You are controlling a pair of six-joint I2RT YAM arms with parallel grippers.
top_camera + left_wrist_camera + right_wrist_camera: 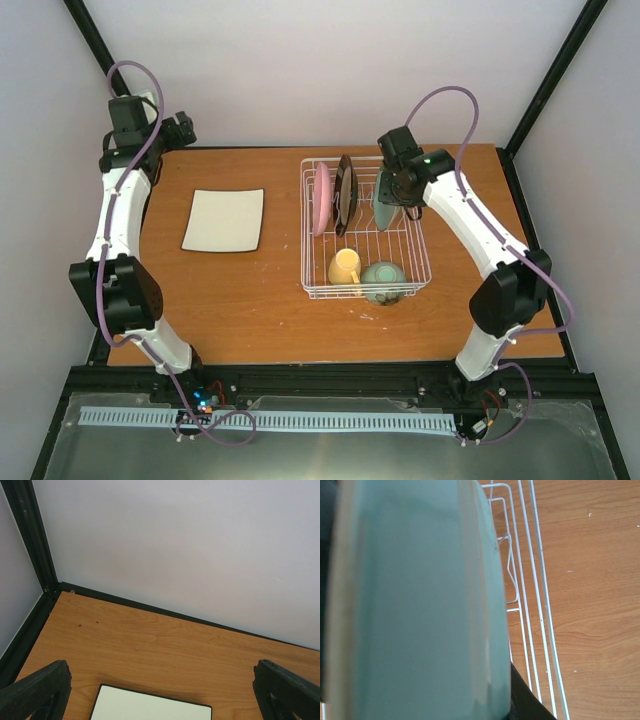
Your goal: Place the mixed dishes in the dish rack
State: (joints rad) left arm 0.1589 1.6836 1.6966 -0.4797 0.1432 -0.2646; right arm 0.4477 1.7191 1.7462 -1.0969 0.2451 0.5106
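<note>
The right gripper (398,192) is closed narrowly on the upper rim of the teal round plate (383,205). This plate stands on its edge in the far right part of the rectangular white wire dish rack (412,250). In the right wrist view the teal surface fills the left side, very near to the camera, with one dark finger (527,702) at its lower edge and the white wires of the rack just beside it. Whether the bottom of this plate already rests on the wires, I cannot tell. To the left of it in the rack, the dark brown round plate (345,193) and the pink round plate (321,198) also stand upright, near each other among the tines. In the near part of the rack sit the yellow handled mug (345,267) and, touching it on the right, the pale green bowl (384,282). The cream square plate (224,220) lies flat on the brown wooden table (250,300), well apart from the rack on its left side. The left gripper (182,130) is raised over the far left corner of the table with its jaws wide apart and nothing between them. In its wrist view, the far edge of the cream square plate shows between the two black fingers (40,692).
</note>
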